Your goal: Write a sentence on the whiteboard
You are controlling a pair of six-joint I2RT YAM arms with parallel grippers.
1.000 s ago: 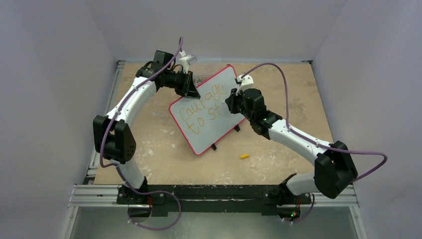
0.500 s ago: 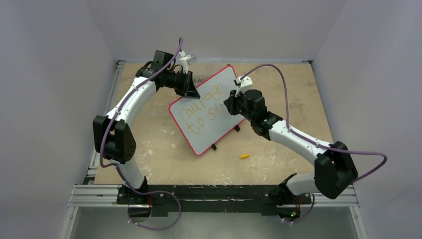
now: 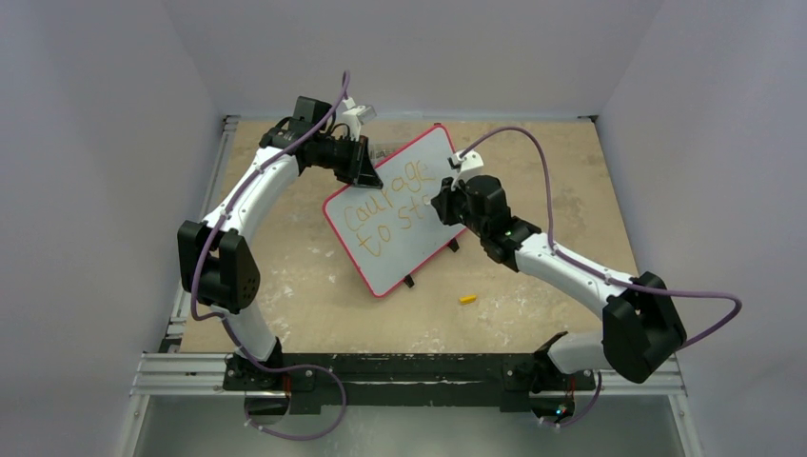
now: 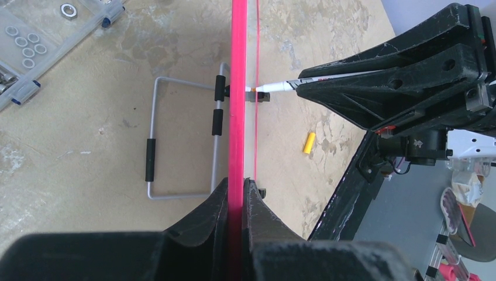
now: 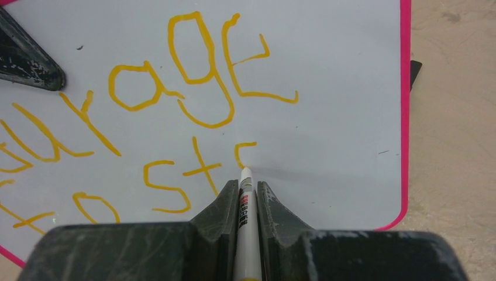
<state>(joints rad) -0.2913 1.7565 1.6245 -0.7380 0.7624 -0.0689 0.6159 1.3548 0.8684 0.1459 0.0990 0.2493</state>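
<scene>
The whiteboard (image 3: 411,238), pale with a pink rim, stands tilted on the table. My left gripper (image 3: 367,175) is shut on its upper left edge; in the left wrist view the jaws (image 4: 237,188) pinch the pink rim (image 4: 238,88). The sentence (image 5: 199,76) in orange-yellow reads "courage" over "to st", with a short fresh curve after the "t". My right gripper (image 5: 247,188) is shut on a white marker (image 5: 247,208). Its tip touches the board at the end of that curve. From above, the right gripper (image 3: 443,204) sits against the board's right part.
A yellow marker cap (image 3: 467,298) lies on the table in front of the board. Behind the board are its wire stand (image 4: 151,159) and a clear box of nuts and washers (image 4: 35,41). Grey walls close in three sides.
My right gripper has shifted slightly right and nearer along the board with the marker. The left arm and the whiteboard have stayed put.
</scene>
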